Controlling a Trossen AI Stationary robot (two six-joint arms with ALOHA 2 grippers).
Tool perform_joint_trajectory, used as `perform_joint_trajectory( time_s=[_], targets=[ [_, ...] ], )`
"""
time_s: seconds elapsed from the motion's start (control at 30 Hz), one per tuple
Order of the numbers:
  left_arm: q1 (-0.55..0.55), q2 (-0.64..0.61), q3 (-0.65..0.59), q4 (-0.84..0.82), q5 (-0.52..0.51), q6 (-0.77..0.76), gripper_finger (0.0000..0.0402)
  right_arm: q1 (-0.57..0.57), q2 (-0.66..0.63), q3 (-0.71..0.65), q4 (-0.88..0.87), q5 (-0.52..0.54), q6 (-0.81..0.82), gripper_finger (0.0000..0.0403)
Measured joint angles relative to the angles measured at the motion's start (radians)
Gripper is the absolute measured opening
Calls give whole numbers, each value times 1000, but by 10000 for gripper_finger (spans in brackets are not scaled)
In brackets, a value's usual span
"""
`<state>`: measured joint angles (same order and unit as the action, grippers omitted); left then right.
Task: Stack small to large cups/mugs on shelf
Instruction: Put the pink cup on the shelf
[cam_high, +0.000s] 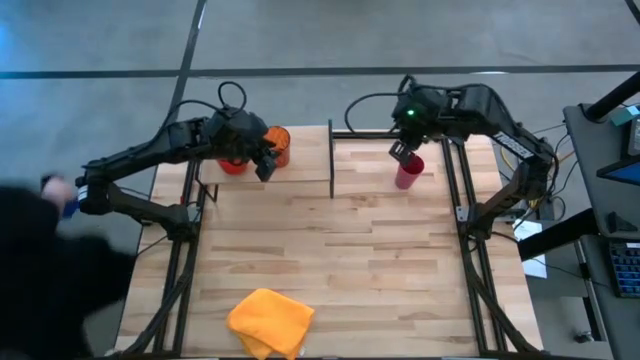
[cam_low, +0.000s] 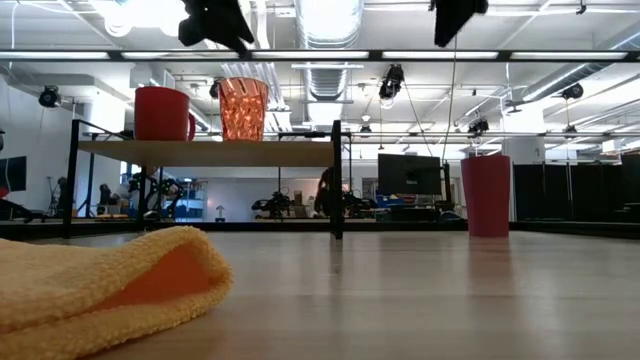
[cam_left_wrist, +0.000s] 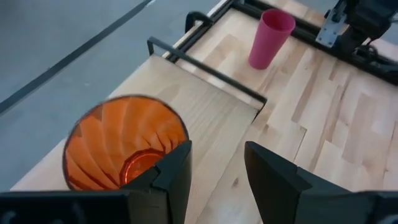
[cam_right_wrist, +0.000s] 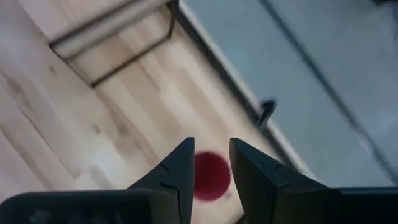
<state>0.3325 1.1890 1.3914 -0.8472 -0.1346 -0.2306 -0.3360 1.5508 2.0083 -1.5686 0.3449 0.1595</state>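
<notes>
High view: red mug (cam_high: 232, 163) and orange cup (cam_high: 279, 146) upright on shelf (cam_high: 300, 160); left pincer (cam_high: 266, 163) released, hovering beside the cup. Pink tumbler (cam_high: 408, 172) upright on bench (cam_high: 330, 260); right pincer (cam_high: 402, 150) released above it.

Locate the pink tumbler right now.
The pink tumbler stands upright on the tabletop, right of the shelf in the high view, directly below the right claw.
</notes>
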Motion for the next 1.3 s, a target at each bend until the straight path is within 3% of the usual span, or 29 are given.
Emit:
perform_joint_trajectory(
  time_s=[0.2, 0.5, 1.3],
  targets=[
    [0, -12, 59, 2, 4, 1, 134, -58, 12, -215, -3, -142, 52, 95],
    [0, -28, 112, 2, 4, 2, 134, -110, 10, -502, -4, -143, 24, 92],
    [0, -31, 108, 0, 10, 2, 134, -144, 16, -561, 135, -191, 7, 68]
  ],
)
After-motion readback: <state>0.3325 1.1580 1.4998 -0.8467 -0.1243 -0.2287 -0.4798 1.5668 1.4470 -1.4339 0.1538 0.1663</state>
